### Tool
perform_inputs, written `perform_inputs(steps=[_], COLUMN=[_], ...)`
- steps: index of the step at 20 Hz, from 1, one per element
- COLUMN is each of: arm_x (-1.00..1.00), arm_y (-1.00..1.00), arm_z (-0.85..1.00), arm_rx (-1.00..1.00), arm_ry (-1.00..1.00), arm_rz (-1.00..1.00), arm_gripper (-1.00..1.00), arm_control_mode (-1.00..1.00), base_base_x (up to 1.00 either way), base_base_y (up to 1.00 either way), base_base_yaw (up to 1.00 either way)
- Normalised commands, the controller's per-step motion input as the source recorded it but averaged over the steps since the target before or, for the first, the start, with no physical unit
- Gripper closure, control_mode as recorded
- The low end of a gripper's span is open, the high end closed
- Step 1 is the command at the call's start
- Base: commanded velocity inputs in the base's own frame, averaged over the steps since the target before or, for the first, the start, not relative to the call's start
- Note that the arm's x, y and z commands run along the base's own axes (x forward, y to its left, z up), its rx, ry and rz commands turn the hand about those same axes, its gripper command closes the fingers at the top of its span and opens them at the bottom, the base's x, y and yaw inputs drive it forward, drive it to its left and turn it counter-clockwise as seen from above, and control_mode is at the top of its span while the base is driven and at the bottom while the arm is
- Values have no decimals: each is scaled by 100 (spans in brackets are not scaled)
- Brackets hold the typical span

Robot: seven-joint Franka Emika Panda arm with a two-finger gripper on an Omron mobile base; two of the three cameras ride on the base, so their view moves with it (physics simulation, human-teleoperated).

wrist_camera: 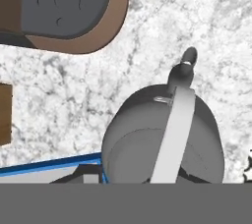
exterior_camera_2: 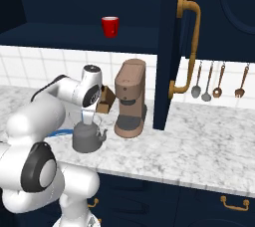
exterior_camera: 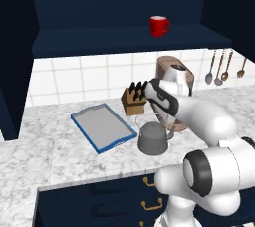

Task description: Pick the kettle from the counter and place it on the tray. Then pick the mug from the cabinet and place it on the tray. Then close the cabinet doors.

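The end effector (exterior_camera_2: pixel 87 120) hangs directly over the kettle (exterior_camera: pixel 151 138), which sits on the bench (exterior_camera: pixel 45 151) beside the tray (exterior_camera: pixel 102 127); whether it grips the handle cannot be told. A centred, firm handle grasp should precede lifting.

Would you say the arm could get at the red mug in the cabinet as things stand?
Probably yes: the mug stands alone on the open shelf with nothing before it, though the gripper is down at the kettle.

Kitchen: marbled counter (exterior_camera: pixel 40 156), tiled wall, coffee machine (exterior_camera_2: pixel 130 99), hanging utensils (exterior_camera_2: pixel 216 79).
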Motion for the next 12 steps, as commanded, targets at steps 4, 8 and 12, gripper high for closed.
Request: perform_inputs(steps=[4, 8, 12], arm_x=[-31, -20, -19], arm_y=[0, 0, -6], arm_z=[-1, 0, 9], arm_rx=[0, 0, 0], arm_ry=[-13, -3, -5], arm_rz=[-1, 0, 0], arm_gripper=[100, 100, 100], arm_control_mode=[-100, -100, -100], base_base_x=[0, 0, 0], base_base_y=[0, 0, 0], base_base_yaw=[0, 0, 0])
